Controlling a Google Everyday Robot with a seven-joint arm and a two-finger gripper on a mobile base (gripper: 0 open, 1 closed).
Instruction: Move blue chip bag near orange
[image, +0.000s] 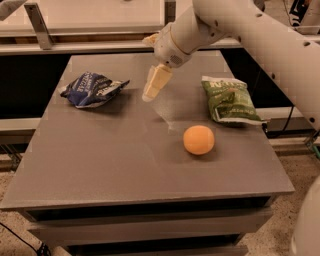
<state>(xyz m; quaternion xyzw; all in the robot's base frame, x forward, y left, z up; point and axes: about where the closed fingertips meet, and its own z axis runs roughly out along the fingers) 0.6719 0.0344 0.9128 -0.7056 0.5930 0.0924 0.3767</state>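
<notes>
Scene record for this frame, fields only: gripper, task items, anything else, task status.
gripper: over the table's rear middle, between the two bags, holding nothing
blue bag: rear left, crumpled, apart from the gripper
orange: right of centre, in front of the green bag
green bag: rear right, lying flat
table: grey, bears all three items
status: blue bag not yet grasped, far from the orange

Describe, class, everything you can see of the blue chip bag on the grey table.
The blue chip bag is a crumpled, dark navy packet that looks like foil, with white lettering and a pale silvery panel. It lies flat near the far left corner of the grey table, one pointed corner facing right. Only the table touches it. The gripper hangs to its right, apart from it, above the table's far middle.
</notes>
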